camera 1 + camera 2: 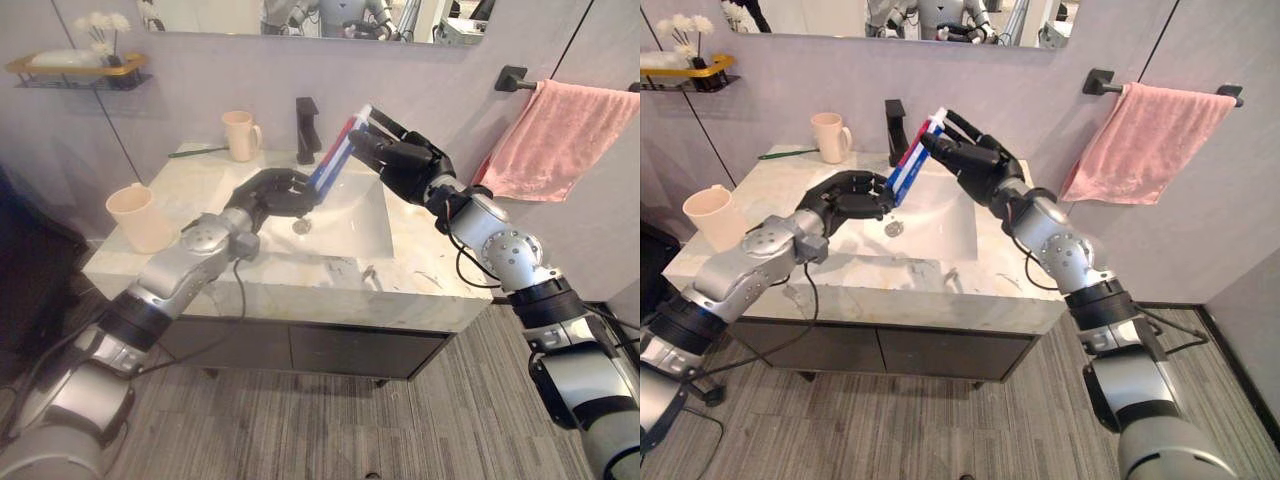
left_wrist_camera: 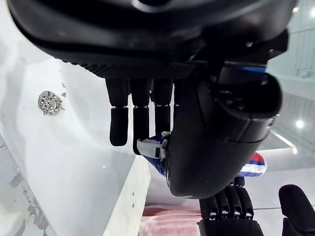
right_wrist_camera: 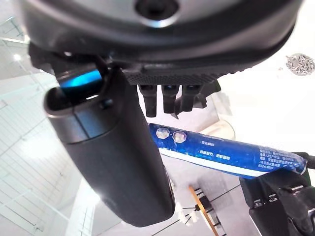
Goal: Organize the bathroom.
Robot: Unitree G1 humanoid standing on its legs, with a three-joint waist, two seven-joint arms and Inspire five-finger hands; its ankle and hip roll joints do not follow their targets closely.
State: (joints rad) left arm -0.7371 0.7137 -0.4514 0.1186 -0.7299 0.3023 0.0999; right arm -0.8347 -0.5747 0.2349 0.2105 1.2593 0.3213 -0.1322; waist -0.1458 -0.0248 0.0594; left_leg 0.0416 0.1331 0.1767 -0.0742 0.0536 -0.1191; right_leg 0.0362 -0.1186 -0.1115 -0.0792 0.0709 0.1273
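Peach cup (image 1: 141, 216) at frame left on the counter (image 1: 400, 285), left hand (image 1: 268, 197) pinching the lower end of the toothpaste tube (image 1: 333, 155) – centre frame above the sink (image 1: 355, 222), right hand (image 1: 395, 157) open beside its upper end, pink towel (image 1: 555, 138) upper right

blue toothpaste tube (image 1: 335, 158) | tilted | above sink (image 1: 362, 222)

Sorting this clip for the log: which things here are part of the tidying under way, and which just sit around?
In play: toothpaste tube, gripped by left hand above the sink.

Lying about: two cups, green toothbrush, pink towel, faucet, shelf.
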